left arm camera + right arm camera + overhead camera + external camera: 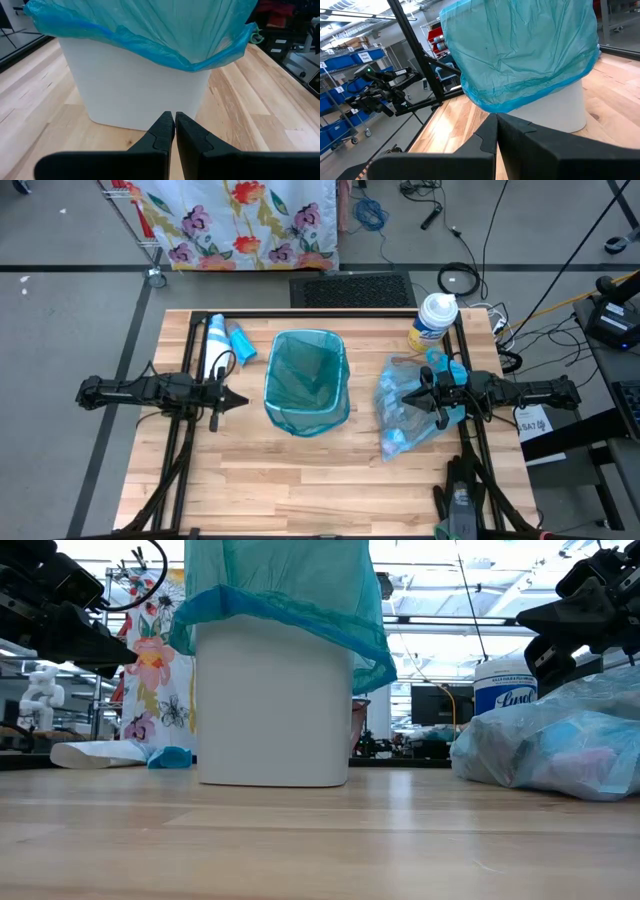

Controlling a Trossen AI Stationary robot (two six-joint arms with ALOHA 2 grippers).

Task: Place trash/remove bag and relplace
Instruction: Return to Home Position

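Homing looks like the step in hand, and it wants clean retreats. The left arm [150,392], jaws pressed together and empty just beside the white bin [270,700], should draw straight back without brushing the overhang of the teal bag [305,375]. The right arm [520,392], jaws likewise together on nothing, hangs just over the pale-blue bag [400,425] and should lift before withdrawing, lest it snag the thin plastic. The bin, mid-bench [300,480], is lined with the teal bag, which looks empty inside. The pale-blue bag lies to its right, bulging with the trash [580,755].
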